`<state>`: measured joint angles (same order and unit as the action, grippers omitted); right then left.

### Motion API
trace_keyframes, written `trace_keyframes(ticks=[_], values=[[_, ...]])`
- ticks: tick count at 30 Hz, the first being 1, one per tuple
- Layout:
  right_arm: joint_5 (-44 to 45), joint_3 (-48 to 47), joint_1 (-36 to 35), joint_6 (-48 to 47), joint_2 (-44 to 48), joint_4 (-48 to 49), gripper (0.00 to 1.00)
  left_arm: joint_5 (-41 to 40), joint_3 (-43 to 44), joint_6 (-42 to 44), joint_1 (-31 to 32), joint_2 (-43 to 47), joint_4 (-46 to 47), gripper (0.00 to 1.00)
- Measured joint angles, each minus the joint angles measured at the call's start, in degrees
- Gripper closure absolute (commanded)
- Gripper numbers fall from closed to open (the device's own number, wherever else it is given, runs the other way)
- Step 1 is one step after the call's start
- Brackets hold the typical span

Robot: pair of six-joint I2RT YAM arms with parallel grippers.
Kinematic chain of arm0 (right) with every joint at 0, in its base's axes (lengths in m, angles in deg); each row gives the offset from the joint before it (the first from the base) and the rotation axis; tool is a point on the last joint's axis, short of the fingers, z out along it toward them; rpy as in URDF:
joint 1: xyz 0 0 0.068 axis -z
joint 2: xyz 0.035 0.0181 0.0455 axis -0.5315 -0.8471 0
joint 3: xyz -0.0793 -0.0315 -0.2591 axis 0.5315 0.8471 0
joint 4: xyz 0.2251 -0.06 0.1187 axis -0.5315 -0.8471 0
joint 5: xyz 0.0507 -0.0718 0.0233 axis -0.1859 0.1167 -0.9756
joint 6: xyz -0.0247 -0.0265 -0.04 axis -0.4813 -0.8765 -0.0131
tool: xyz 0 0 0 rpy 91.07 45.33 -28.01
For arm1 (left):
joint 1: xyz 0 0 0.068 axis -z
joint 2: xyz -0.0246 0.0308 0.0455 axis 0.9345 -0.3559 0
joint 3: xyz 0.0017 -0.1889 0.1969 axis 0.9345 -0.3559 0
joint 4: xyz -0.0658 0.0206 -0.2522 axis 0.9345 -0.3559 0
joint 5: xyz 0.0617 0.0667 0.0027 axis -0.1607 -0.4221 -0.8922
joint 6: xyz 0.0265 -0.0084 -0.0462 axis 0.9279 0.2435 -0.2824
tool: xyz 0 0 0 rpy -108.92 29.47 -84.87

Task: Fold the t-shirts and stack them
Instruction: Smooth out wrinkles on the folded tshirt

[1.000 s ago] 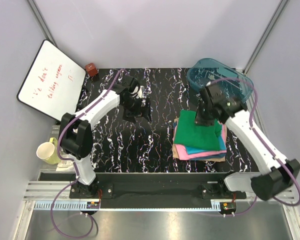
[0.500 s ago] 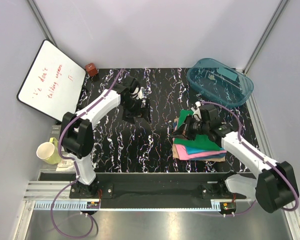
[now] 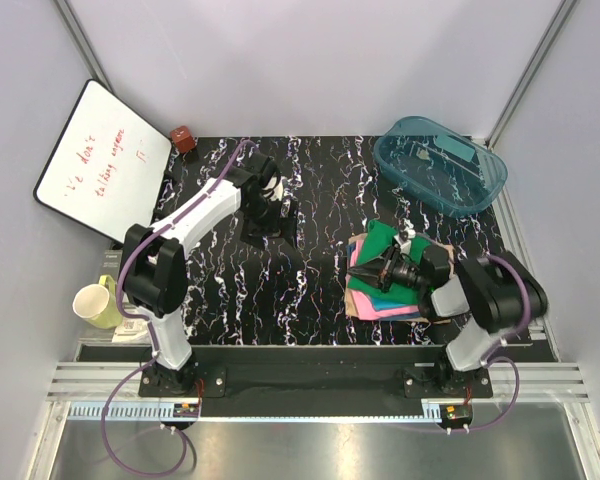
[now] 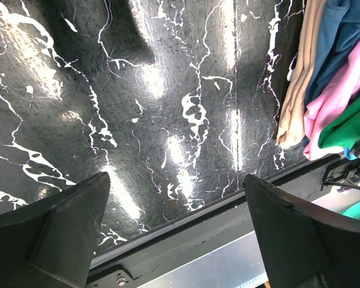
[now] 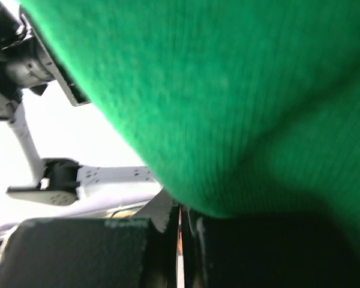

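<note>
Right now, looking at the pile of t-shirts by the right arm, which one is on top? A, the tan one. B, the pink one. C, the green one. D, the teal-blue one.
C: the green t-shirt lies uppermost on the pile, while only the edges of the pink t-shirt, the teal-blue t-shirt and the tan t-shirt stick out from under it.

The t-shirts [image 3: 373, 298] lie stacked on the right of the table [image 3: 310, 200], tub [image 3: 440, 165] behind them.
</note>
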<state>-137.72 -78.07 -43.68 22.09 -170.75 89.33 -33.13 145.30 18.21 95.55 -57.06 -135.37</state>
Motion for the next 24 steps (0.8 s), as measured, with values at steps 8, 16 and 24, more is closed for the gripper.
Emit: trace_keyframes(ticks=[8, 16, 24], values=[[-6.08, -0.09, 1.07, 5.55, -17.62, 26.69, 1.00, -0.50, 1.90, 0.94, -0.02, 0.00, -1.11, 0.01], [-6.62, -3.48, 1.09, 5.40, -4.79, 9.68, 1.00, -0.87, 2.19, 1.16, -0.11, -0.26, -1.36, 0.01], [-1.29, -35.06, 1.14, -24.85, 8.17, -54.14, 1.00, -1.14, 3.02, 1.16, -0.11, -1.42, -1.60, 0.01]])
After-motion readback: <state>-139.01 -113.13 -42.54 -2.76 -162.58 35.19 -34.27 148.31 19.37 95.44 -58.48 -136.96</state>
